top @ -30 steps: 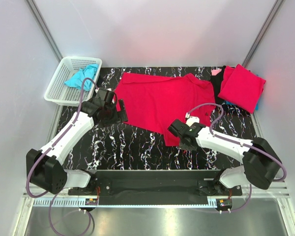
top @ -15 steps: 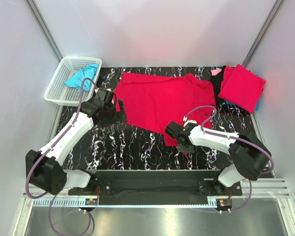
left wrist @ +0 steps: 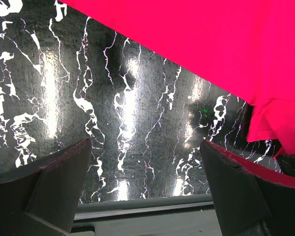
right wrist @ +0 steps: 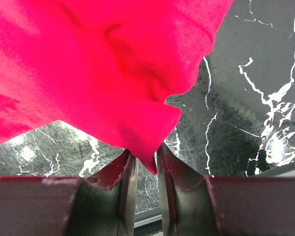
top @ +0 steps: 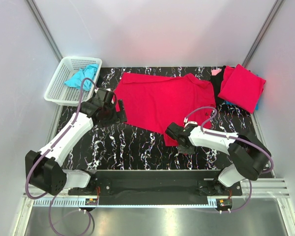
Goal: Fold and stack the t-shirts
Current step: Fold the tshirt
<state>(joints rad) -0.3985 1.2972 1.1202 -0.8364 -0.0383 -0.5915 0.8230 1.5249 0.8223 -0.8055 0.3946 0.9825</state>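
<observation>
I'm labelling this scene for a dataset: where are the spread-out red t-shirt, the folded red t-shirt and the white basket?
spread-out red t-shirt (top: pixel 162 101): top view, middle of its body.
folded red t-shirt (top: pixel 242 87): top view, centre of its top face.
white basket (top: pixel 56 91): top view, bare lattice at its left side.

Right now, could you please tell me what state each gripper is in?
Left gripper: open, holding nothing.
Right gripper: slightly open, with a corner of the red shirt between its fingers.

crimson t-shirt (top: pixel 162 101) lies spread on the marble table (top: pixel 132 142), right hand (top: pixel 179 141) at its near corner.
</observation>
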